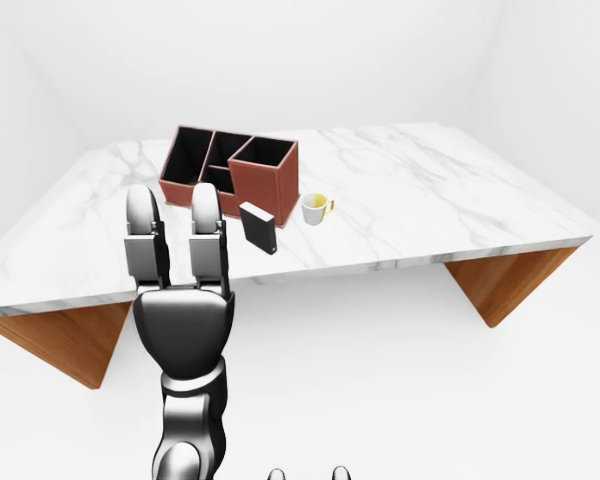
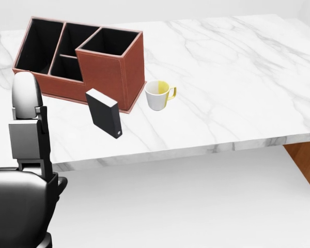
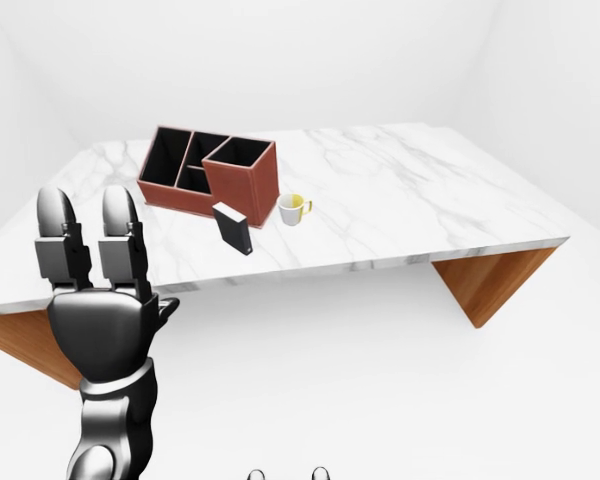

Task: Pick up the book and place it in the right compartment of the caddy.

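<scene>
A black book (image 2: 104,112) stands upright on the marble table (image 2: 237,77), just below the caddy's right compartment in the head view and close to its wall. The red-brown caddy (image 2: 111,77) has black insides, and its right compartment is the tallest. My left hand (image 1: 175,205) is raised to the left of the book and nearer the camera, fingers (image 1: 143,215) straight up, open and empty. It is apart from the book. Two small fingertips (image 1: 340,472) show at the bottom edge of the left-eye view, seemingly my right hand; its state is unclear.
A white mug (image 2: 158,95) with a yellow inside stands right of the book and the caddy. The table has wooden wedge legs (image 1: 505,280) at both ends. White floor lies below the table's near edge.
</scene>
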Motion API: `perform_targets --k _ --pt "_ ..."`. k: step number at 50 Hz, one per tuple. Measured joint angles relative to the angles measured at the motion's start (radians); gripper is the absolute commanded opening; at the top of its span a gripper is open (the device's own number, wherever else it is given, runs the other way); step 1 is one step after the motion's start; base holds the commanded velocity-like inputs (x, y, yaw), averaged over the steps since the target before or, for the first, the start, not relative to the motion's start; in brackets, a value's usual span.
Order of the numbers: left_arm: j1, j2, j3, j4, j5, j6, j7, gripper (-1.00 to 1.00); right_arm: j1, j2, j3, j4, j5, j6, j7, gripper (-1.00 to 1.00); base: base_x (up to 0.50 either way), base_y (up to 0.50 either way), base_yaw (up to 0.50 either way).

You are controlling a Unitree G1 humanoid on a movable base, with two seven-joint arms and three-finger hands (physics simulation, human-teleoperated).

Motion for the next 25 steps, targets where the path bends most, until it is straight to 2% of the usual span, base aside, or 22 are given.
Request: perform_targets --k 25 --pt "0.003 0.000 0.000 0.007 0.002 0.000 0.000 1.00 0.001 0.002 0.002 0.004 -0.006 0.000 0.004 1.00 0.00 0.00 -0.23"
